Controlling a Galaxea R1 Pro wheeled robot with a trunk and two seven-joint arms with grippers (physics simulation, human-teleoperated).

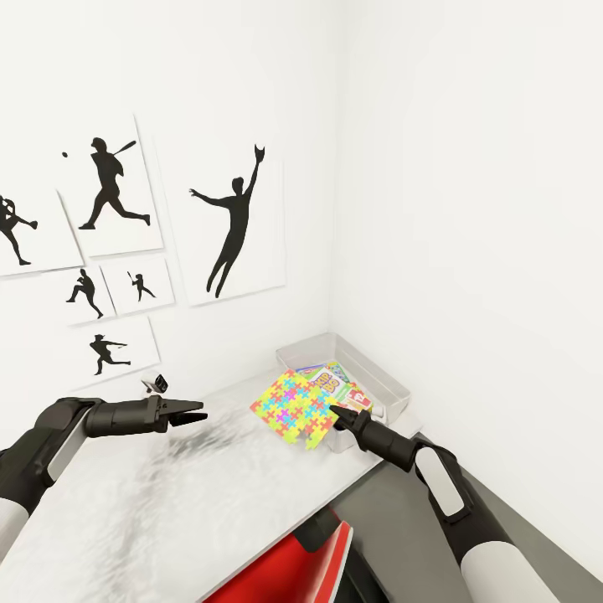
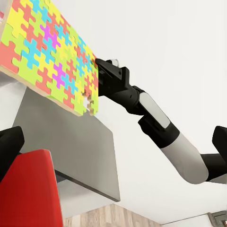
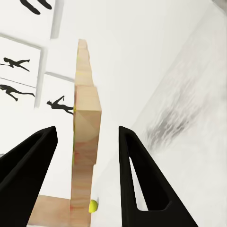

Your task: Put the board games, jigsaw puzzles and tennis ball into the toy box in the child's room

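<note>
Jigsaw puzzle, a bright multicolour square, hangs tilted on edge just in front of the toy box, at its near rim, above the pale desk. The right tool sits at the puzzle's right-hand corner. In the right wrist view its two dark fingers stand wide on either side of the puzzle's wooden edge, with a gap on each side, so the hold looks loose or already let go; whether anything still pinches the piece cannot be told. A printed game box already lies inside the toy box, beyond the puzzle. A small yellow-green ball, likely the tennis ball, peeks out beside the puzzle's edge in the right wrist view. The left tool hovers over the desk, well apart from the toy box, and its jaws stand open.

The risk is that the puzzle, standing nearly upright against the toy box rim, tips outward onto the desk or slides off the desk edge rather than falling inside, since most of it sits outside the rim.
</note>
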